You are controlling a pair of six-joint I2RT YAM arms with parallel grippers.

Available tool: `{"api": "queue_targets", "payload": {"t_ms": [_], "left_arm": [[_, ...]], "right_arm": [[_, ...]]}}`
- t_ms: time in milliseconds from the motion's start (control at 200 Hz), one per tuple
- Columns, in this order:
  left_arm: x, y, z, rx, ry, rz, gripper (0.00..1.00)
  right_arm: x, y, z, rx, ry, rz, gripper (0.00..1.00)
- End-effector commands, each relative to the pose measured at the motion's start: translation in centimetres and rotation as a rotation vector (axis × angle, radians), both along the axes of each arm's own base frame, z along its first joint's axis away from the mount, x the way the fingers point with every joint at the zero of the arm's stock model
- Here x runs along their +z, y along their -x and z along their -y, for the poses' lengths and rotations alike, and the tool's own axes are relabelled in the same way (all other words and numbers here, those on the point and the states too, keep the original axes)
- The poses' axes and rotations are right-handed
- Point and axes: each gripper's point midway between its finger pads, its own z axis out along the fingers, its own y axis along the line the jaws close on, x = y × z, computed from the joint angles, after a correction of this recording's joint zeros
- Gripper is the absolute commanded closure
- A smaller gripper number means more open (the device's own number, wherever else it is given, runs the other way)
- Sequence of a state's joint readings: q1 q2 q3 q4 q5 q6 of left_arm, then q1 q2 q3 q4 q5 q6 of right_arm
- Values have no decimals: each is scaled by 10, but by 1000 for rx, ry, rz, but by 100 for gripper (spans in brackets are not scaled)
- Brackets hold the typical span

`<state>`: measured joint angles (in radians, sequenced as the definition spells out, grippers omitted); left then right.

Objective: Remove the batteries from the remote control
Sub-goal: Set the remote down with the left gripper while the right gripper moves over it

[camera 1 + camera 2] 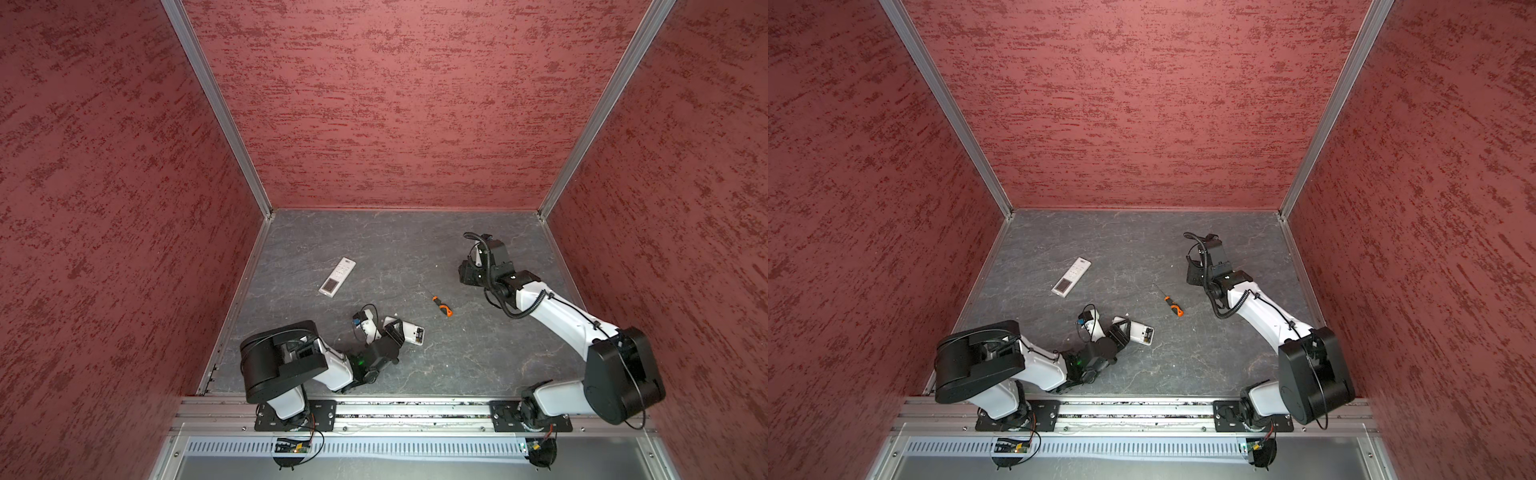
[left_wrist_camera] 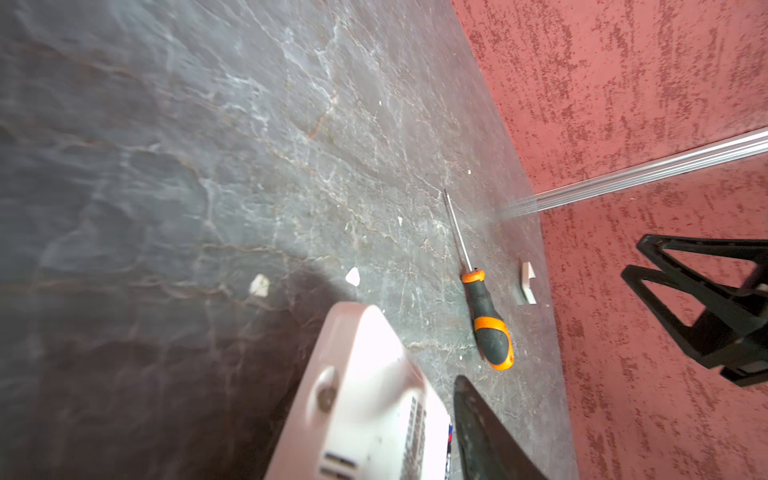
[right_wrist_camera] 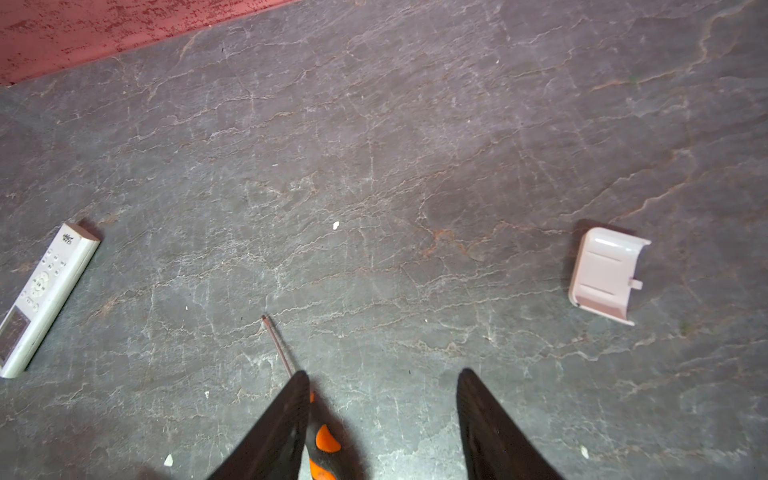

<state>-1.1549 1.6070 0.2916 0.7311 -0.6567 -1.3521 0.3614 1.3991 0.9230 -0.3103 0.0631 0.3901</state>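
Our right gripper (image 3: 382,374) hangs spread near the screwdriver (image 3: 326,444); our left gripper (image 1: 394,330) meets the white remote control (image 1: 415,334), grip we cannot tell

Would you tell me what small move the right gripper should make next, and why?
Probably shift the right gripper sideways so the screwdriver handle sits between its open fingers. The cover is already off, the remote lies by the left gripper, and the tool may help lever batteries out. I cannot tell whether any remain inside.
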Motion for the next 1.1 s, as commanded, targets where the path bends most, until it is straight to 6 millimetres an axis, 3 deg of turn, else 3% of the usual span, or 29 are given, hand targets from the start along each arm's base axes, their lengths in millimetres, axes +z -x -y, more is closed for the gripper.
{"api": "queue_targets", "payload": {"t_ms": [0, 235, 411, 511, 616, 691, 827, 962, 1092], "left_arm": [[-10, 8, -20, 59, -85, -27, 41], [-12, 22, -39, 102, -150, -63, 39], [-8, 28, -54, 127, -175, -97, 39], [0, 32, -66, 138, -211, -115, 38], [14, 31, -78, 137, -249, -152, 39], [23, 25, -85, 120, -259, -186, 44], [43, 5, -82, 32, -247, -186, 48], [60, -16, -74, -53, -235, -172, 48], [62, -32, -63, -105, -231, -172, 48]], "right_arm": [[7, 4, -6, 7, -25, 24, 41], [6, 20, -20, 51, -26, 14, 40], [5, 44, -35, 104, -27, -7, 43], [4, 65, -49, 154, -40, -31, 51], [-3, 92, -63, 204, -37, -80, 78], [-13, 114, -76, 244, -42, -127, 91], [-38, 153, -94, 299, -27, -223, 99], [-58, 182, -107, 332, -15, -289, 100], [-70, 203, -123, 377, -21, -333, 100]]}}
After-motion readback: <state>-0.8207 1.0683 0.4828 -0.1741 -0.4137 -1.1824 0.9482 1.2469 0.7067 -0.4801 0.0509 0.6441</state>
